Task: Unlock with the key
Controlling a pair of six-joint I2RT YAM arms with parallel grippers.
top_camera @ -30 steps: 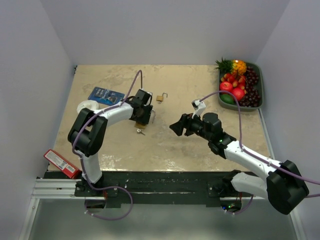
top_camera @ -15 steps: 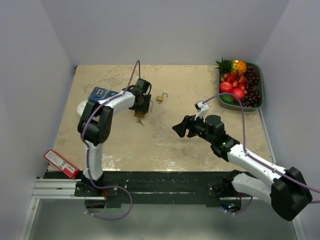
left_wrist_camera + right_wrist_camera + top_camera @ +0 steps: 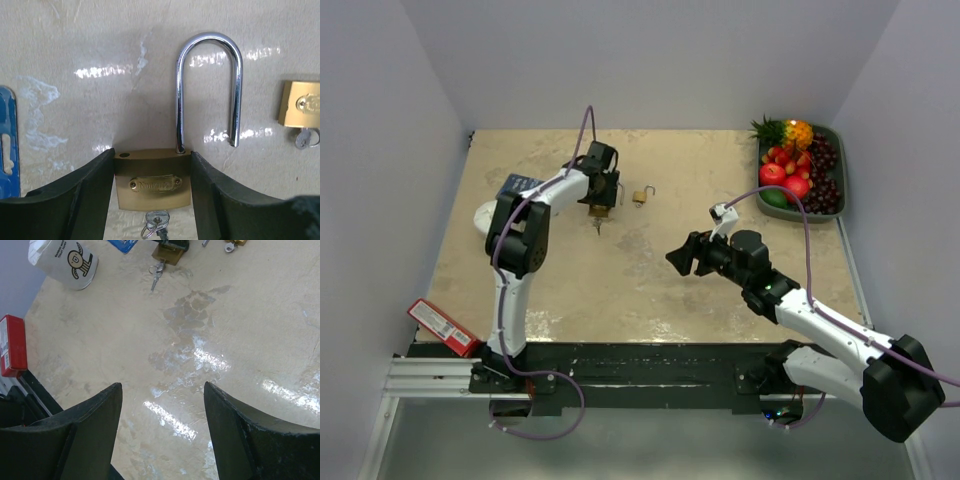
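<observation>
The left gripper [image 3: 152, 159] clamps its dark fingers on the flat sides of a brass padlock [image 3: 152, 182] at the far left-centre of the mottled beige table [image 3: 620, 290]. The padlock's curved chrome shackle [image 3: 207, 90] has swung free of the body, and a small key [image 3: 156, 226] sits in its keyhole. A smaller brass padlock [image 3: 300, 105] lies just right. The right gripper [image 3: 162, 387] hangs spread wide and empty over glossy tabletop.

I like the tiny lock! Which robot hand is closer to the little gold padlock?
Left. The left gripper, holding the big padlock, sits just left of the little gold padlock. The right gripper hangs open farther off, to its right.
</observation>
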